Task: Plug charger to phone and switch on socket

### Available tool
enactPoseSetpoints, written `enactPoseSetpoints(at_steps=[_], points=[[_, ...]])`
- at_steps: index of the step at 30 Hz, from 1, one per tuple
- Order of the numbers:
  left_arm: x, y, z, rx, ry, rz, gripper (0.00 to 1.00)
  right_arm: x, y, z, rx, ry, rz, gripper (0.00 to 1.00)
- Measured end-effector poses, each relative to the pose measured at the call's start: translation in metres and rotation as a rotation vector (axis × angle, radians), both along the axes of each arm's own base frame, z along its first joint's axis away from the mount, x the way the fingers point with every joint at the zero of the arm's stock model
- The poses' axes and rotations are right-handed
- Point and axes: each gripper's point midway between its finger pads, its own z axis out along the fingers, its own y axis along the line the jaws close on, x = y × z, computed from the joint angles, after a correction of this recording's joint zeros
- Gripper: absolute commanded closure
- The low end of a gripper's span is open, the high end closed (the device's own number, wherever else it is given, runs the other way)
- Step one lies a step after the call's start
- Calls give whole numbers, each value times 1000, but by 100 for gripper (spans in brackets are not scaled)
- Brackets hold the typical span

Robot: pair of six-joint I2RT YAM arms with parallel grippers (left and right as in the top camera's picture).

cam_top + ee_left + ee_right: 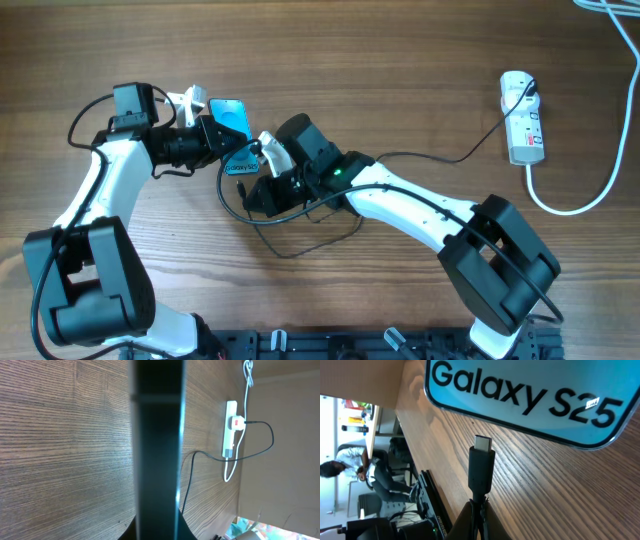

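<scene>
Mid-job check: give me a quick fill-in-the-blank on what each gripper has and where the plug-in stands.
1. The left gripper holds the ____.
2. Its screen reads Galaxy ____.
3. The right gripper holds the ____ near its tip, just short of that screen's end, not plugged in.
4. Its other end is plugged into the white ____.

Missing words: phone; S25; charger; socket.

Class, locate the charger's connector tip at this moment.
In the right wrist view the charger's connector tip stands centre frame, held by the right gripper, pointing at the edge of the phone just above it, not yet plugged in.
</scene>
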Motion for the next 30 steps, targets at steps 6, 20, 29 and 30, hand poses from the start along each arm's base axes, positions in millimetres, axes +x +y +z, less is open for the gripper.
enactPoseSetpoints(at_steps=[6,20,29,30], points=[[-1,0,0,-4,9,0,96,1,0,0,-4,1,-9,96],[-4,-11,13,-81,-37,-56,96,-2,-1,7,44,-3,48,96],[-15,-8,37,-222,-135,-124,96,-9,-11,12,88,27,126,95],[-16,-7,41,-239,-155,-132,96,-10,-13,10,73,38,121,95]])
